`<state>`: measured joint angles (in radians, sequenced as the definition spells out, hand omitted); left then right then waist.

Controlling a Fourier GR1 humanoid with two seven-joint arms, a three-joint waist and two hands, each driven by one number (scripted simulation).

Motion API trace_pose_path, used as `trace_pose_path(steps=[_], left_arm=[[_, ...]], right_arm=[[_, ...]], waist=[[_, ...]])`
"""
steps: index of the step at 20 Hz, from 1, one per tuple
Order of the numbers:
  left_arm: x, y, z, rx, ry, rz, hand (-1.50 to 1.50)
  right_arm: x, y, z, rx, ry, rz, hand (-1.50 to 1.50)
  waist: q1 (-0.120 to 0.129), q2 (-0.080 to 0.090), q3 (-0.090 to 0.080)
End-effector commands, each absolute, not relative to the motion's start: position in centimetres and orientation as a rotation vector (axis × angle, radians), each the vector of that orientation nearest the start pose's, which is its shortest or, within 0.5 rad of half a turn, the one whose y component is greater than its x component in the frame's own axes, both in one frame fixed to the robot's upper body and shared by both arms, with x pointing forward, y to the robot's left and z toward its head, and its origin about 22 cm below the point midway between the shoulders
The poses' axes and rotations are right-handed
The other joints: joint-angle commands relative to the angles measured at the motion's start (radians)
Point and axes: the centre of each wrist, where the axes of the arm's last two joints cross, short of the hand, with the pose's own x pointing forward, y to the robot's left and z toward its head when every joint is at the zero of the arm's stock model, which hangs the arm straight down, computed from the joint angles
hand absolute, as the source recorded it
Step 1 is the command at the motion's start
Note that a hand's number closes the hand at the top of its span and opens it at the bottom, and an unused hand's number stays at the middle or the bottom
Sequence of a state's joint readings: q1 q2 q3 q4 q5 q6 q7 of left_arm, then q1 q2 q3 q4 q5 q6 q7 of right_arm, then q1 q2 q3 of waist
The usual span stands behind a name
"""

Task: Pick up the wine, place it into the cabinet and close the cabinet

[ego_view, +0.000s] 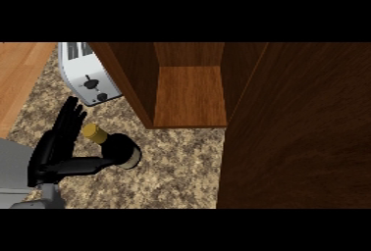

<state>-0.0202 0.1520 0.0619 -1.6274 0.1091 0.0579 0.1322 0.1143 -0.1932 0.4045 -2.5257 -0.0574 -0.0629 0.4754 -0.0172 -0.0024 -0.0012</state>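
The wine bottle (117, 147) is dark with a gold cap (91, 132) and stands on the speckled counter (174, 166) in front of the cabinet's left corner. My left hand (52, 152) is just left of it, fingers (69, 120) straight and pointing away beside the cap. The thumb (91, 164) stretches along the bottle's near side and reaches its base. The wooden cabinet (190, 95) is open, showing a bare shelf. Its door (297, 127) swings out on the right. My right hand does not show.
A silver toaster (88, 76) sits at the back left, close to the cabinet's left wall (127, 83). A wooden floor strip (18, 73) runs beyond the counter's left edge. The open door covers the counter's right side.
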Motion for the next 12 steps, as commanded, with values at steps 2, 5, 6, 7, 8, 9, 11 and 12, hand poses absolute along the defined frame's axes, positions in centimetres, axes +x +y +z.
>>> trace_pose_path(steps=[2, 5, 6, 7, 8, 9, 11, 12], left_arm=[[25.9, 27.1, -0.7, 0.098, -1.497, 0.052, -1.50], [26.3, 28.7, 0.2, 0.097, -1.468, 0.037, -1.50], [27.3, 28.1, -0.4, 0.090, -1.465, 0.057, -1.50], [25.6, 29.6, -3.1, 0.088, -1.468, 0.052, -1.50], [25.2, 28.8, -3.4, 0.074, -1.475, 0.057, -1.50], [26.2, 28.3, -2.5, 0.050, -1.491, 0.053, -1.50], [24.8, 29.3, -4.4, 0.055, -1.448, 0.032, -1.50], [25.7, 29.2, -4.5, 0.047, -1.457, 0.045, -1.50]], right_arm=[[7.9, -20.7, 21.8, 0.351, -1.937, 0.313, -1.50], [7.6, -20.3, 21.3, 0.353, -1.929, 0.262, -1.50], [7.3, -20.4, 21.7, 0.357, -1.937, 0.290, -1.50], [7.3, -20.5, 21.6, 0.361, -1.943, 0.309, -1.50], [7.5, -20.3, 21.2, 0.341, -1.949, 0.263, -1.50], [8.1, -20.9, 21.7, 0.338, -1.960, 0.299, -1.50], [7.6, -20.5, 21.8, 0.348, -1.929, 0.283, -1.50], [6.7, -20.5, 22.0, 0.363, -1.951, 0.297, -1.50]], waist=[[-0.005, 0.003, 0.000], [0.001, 0.000, 0.001], [-0.005, 0.000, 0.000], [-0.008, 0.001, 0.000], [-0.003, -0.001, 0.000], [0.004, 0.001, 0.001], [0.003, 0.000, 0.000], [-0.012, -0.001, 0.000]])
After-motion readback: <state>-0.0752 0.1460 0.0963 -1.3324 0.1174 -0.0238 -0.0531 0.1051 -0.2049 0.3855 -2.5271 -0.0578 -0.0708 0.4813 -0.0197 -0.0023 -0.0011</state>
